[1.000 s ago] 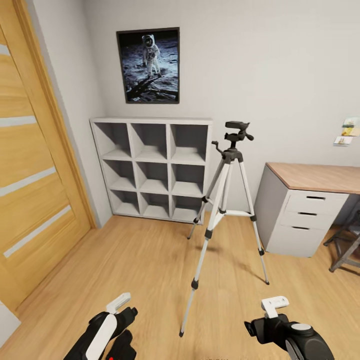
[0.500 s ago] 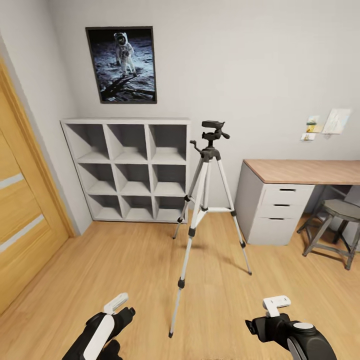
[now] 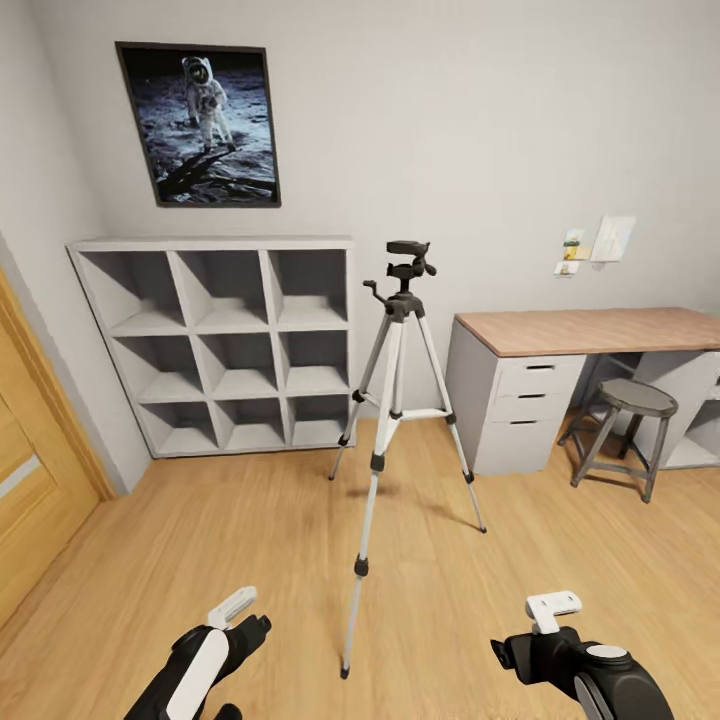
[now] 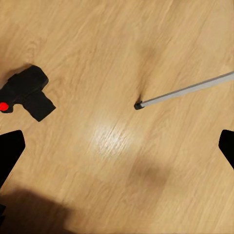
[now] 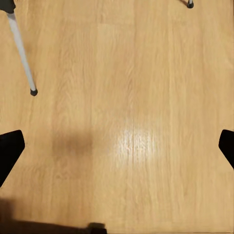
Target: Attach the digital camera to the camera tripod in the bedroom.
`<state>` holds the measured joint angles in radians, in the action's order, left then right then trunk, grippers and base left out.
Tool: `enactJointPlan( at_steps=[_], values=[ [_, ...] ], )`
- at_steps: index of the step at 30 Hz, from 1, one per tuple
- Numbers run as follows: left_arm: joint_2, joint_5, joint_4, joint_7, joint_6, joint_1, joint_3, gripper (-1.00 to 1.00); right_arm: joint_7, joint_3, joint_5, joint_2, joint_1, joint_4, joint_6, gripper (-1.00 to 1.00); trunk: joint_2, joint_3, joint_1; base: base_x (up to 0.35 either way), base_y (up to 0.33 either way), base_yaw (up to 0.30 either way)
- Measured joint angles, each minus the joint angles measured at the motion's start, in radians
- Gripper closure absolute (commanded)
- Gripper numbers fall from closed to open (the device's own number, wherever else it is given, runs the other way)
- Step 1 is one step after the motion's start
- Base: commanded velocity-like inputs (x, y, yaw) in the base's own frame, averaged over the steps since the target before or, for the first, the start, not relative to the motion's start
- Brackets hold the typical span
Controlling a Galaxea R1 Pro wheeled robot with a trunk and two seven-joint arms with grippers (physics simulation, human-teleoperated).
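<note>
in the head view one camera tripod (image 3: pixel 397 400) stands on its three splayed legs at twelve o'clock, head bare and ready for mounting, with the left gripper (image 3: pixel 232 622) and right gripper (image 3: pixel 545 622) low at seven and five o'clock. in the left wrist view the single digital camera (image 4: pixel 25 92) lies on the floor (image 4: pixel 117 161) near one leg tip, at ten o'clock, and the fingers (image 4: pixel 9 151) are apart, holding nothing. in the right wrist view two leg tips show and the fingers (image 5: pixel 9 148) also sit apart, likely since nothing is picked up yet.

1. The camera tripod (image 3: pixel 397 420) stands in the middle of the wood floor (image 3: pixel 250 560); its three spread legs block the way low down.
2. Bare floor lies open to its left and right.
3. Close behind it stand the shelving (image 3: pixel 215 345) and the table (image 3: pixel 590 335), with a stool (image 3: pixel 620 430) at the right.
4. The digital camera (image 4: pixel 27 92) lies on the floor, apart from the near leg tip.
</note>
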<state>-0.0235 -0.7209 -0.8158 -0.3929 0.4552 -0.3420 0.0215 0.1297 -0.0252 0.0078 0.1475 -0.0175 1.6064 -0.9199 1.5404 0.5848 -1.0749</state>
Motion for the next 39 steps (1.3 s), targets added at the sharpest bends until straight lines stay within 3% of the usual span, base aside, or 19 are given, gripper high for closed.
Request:
enactJointPlan(
  at_steps=[39],
  values=[
    [0.0,0.002,0.002,-0.006,0.004,0.0,0.0,-1.0,0.002,-0.003,-0.001,-0.001,0.0,0.001,0.002,-1.0,0.0,0.0,0.0,-0.028,0.109,-0.247]
  ],
)
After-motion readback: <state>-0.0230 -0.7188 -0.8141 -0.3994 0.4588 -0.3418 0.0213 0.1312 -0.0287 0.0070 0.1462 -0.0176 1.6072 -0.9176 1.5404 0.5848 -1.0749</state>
